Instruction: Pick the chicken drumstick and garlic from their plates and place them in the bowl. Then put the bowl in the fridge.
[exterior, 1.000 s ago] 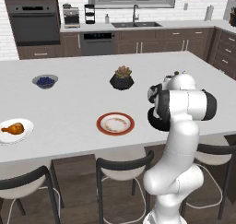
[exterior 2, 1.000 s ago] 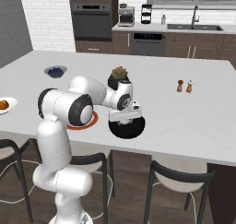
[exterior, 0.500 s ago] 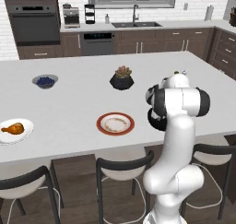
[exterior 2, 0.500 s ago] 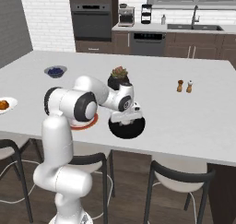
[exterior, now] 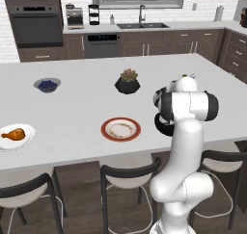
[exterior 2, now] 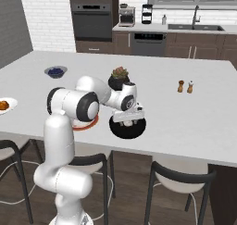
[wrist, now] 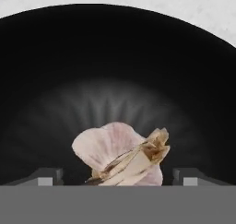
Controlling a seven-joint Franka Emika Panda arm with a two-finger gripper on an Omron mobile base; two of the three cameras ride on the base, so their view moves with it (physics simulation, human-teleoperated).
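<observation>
Hovering right over the bowl (exterior 2: 127, 127), the gripper (wrist: 119, 179) has its two fingertips (wrist: 46, 176) spread wide, one on each side of the garlic (wrist: 120, 155), with clear gaps, so nothing is pinched. In your hand view the garlic lies inside the black bowl, resting between the tips on the dark bottom. It lies on its side: the round pinkish-white body sits to the left, the dry brown stem end points up and to the right, so the long axis runs diagonally from lower left to upper right in that view.

In the right base view the bowl sits on the white counter (exterior 2: 194, 113) near the front edge, directly under the hand. The red-rimmed plate (exterior: 120, 129) is just left of the arm in the left base view. The white plate (exterior: 16, 136) is well apart at the far left edge, with the chicken drumstick (exterior: 13, 133) on it; its thick end faces right and its long axis runs about left to right, though you can't tell the bone end clearly at this size.

The blueberry bowl (exterior: 47, 84) and the succulent pot (exterior: 127, 83) stand farther back on the counter.
</observation>
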